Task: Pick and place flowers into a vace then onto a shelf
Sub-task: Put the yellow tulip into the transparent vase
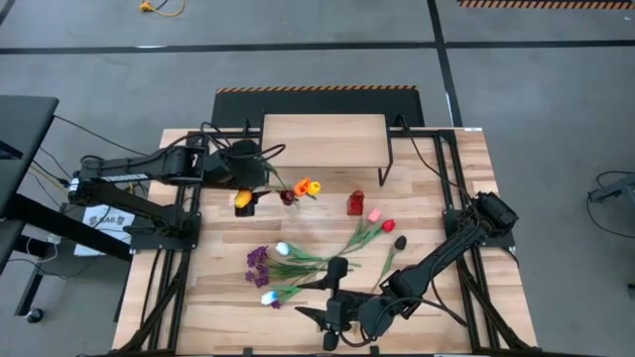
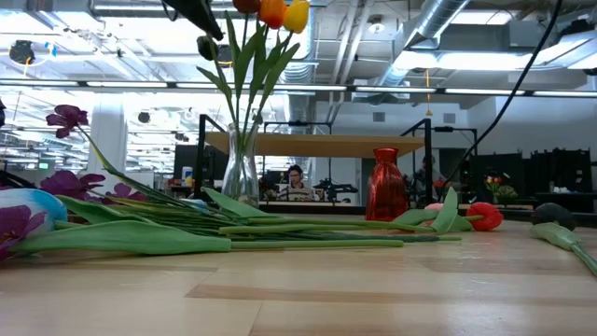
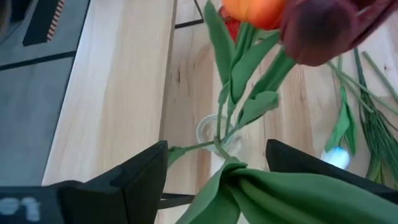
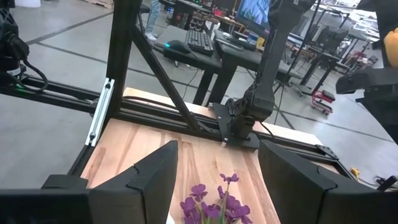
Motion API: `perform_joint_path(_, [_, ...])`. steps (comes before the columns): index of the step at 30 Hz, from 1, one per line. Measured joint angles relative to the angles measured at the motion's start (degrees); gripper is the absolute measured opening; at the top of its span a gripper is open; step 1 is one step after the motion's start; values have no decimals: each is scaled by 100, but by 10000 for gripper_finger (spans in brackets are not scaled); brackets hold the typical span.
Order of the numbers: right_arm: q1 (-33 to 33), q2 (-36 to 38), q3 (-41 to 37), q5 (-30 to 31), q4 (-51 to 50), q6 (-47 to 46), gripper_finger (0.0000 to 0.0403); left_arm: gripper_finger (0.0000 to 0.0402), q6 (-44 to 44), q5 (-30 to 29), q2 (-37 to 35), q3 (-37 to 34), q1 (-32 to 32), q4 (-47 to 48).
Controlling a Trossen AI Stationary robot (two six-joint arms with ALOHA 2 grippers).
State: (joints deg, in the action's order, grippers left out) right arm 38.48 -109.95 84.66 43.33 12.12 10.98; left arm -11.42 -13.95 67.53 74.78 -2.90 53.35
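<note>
Currently left tool (image 3: pixel 214 180) spread above glass vase (image 2: pixel 241 173), straddling a stem for insertion; right tool (image 4: pixel 217 171) open, empty, waiting over near desk (image 1: pixel 437 198).

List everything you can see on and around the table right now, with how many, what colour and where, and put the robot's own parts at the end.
Glass vase: one, clear, standing on the table in front of the shelf, left of centre.
Tulips in the vase: several; orange, yellow and dark heads show.
Red vase: one, standing on the table to the right of the glass vase.
Loose flowers: several lying on the table; red, pink, white, dark heads, purple sprigs.
Shelf: one, light wood top, black legs, at the table's far edge.
Table: one, light wooden planks.
Left gripper: open, above the glass vase.
Right gripper: open, over the table's near edge by the purple sprigs.
</note>
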Motion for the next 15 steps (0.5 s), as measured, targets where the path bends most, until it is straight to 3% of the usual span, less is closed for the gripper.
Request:
perform_joint_path(6, [0, 0, 0, 0, -15, 0, 216, 261, 2, 152, 461, 275, -232, 300])
perform_joint_path(15, [52, 0, 0, -4, -261, -45, 216, 261, 160, -25, 1498, 1837, -212, 1682])
